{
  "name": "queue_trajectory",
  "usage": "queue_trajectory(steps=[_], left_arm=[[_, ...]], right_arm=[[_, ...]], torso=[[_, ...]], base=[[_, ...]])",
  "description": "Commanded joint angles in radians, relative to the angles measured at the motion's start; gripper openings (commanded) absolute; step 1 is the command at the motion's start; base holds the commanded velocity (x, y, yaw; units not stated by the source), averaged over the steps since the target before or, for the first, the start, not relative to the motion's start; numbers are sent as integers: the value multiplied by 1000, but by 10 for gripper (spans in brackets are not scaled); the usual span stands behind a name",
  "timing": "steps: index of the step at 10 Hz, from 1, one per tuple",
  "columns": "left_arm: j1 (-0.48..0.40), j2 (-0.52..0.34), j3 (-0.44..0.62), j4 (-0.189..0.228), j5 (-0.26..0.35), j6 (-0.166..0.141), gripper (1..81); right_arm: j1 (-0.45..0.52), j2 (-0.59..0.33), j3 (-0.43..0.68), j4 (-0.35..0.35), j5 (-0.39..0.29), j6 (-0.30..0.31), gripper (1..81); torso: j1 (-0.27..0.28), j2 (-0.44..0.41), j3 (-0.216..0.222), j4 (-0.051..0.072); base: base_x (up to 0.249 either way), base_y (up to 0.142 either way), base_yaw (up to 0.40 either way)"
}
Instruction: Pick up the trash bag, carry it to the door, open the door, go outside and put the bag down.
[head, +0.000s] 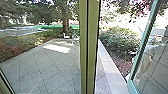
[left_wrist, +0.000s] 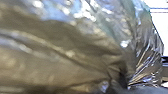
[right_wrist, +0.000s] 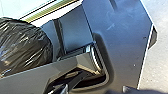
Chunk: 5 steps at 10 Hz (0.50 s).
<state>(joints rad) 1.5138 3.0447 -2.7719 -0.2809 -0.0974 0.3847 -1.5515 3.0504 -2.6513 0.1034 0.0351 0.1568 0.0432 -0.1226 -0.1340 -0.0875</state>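
The trash bag (left_wrist: 62, 57) looms large and shiny in the left wrist view, its folds drawn together low in that view, where my left gripper (left_wrist: 121, 83) is shut on it. Its dark, rounded side (right_wrist: 25, 46) also shows in the right wrist view, beyond the robot's jointed bar. My right gripper (right_wrist: 96, 89) is open, two small tips apart with no bag between them. In the head view, a glass door with a teal frame (head: 142, 47) stands open at the right, with pale reflections in its glass.
A yellow-green post (head: 88, 47) stands upright close ahead. Beyond the glass left of it lies a paved patio (head: 47, 67) with white chairs near a tree. Right of the post, a pale stone curb (head: 110, 70) borders mulch and a bush (head: 120, 41).
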Motion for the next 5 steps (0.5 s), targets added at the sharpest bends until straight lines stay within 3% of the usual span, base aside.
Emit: queue_trajectory(steps=[1,5], left_arm=[[-40,0,0,5,61,2,10],[-39,0,0,3,62,2,10]], right_arm=[[38,14,7,-10,-58,-3,811],[38,14,7,-10,-58,-3,811]], torso=[[0,0,0,0],[0,0,0,0]], base=[[0,0,-180],[0,0,-100]])
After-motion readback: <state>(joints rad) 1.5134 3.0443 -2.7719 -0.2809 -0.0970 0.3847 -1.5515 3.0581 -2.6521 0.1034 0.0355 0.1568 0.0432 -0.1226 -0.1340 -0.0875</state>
